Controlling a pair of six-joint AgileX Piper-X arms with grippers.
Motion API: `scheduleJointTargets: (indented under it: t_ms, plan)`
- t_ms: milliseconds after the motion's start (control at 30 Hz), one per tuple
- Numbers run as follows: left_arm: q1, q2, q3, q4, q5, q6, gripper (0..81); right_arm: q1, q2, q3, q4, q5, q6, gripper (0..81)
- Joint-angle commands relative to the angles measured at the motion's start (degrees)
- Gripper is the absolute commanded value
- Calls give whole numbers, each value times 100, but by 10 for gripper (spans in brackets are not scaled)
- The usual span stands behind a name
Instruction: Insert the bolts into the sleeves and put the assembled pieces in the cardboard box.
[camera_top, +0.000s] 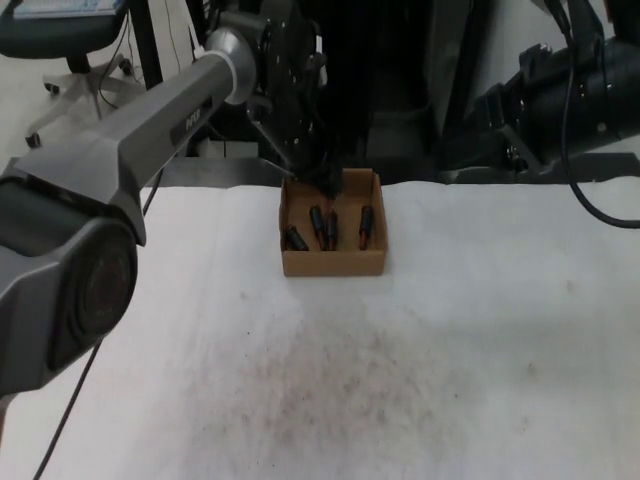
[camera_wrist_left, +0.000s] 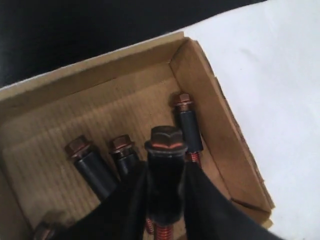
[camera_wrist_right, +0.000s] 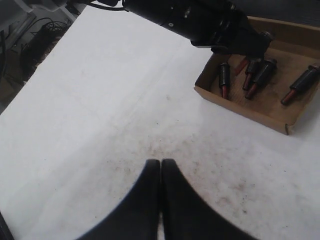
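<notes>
Sleeved bolt (camera_wrist_left: 166, 150) is clamped between the two fingers of your left gripper (camera_wrist_left: 166, 182), with the hex head (camera_wrist_left: 166, 139) past the fingertips and the threaded end (camera_wrist_left: 160, 231) back toward the wrist. It hangs over the cardboard box (camera_wrist_left: 220, 125); I can't tell how far it is above the floor.

Step in hand, by my read, is the drop-off. Finished pieces (camera_wrist_left: 92, 167) already lie on the box floor beneath and beside the fingers, one of them ahead of the fingertips near the side wall. So there is little free floor under the tool.

- Lower until the piece is close over the cardboard, aiming for a gap between the neighbours.
- Part the fingers only a little, so they don't knock the pieces alongside.
- Keep the piece roughly level with the floor. If it tips, bolt and sleeve may slide apart on release.
- Afterwards lift straight up out of the box, minding the wall next to the fingers.

Your right gripper (camera_wrist_right: 161, 172) has its fingers pressed together with nothing between them. It is above the white bench (camera_wrist_right: 100, 100), with the box well off ahead of it. Leave it parked there, out of the way.
</notes>
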Motion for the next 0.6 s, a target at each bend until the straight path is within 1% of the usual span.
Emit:
scheduleJointTargets:
  t_ms: [0, 100, 167, 233, 267, 300, 500, 533, 567]
  plan:
    - [23, -72, -60, -61, -86, 223, 39, -16, -73, -33, -8, -26, 19, 4]
    - [21, -72, -60, -62, -86, 347, 144, -16, -73, -33, -8, -26, 187, 4]
    - [21, -72, -60, -51, -86, 332, 247, -16, -73, -33, -8, -26, 204, 4]
    - [21, -72, -60, -30, -86, 334, 326, -16, -73, -33, -8, -26, 249, 4]
    - [21, -72, -60, -16, -86, 334, 352, -16, -73, -33, -8, -26, 264, 4]
    - [21, -72, -60, 2, -86, 334, 362, -16, -73, -33, -8, -26, 264, 4]
    - [49, -132, -60, 96, -86, 334, 360, -16, -73, -33, -8, -26, 264, 4]
    - [55, -151, -60, 133, -86, 321, 355, -16, -73, -33, -8, -13, 262, 4]
    - [64, -180, -60, 225, -147, 294, 332, -16, -73, -33, -8, 37, 243, 4]
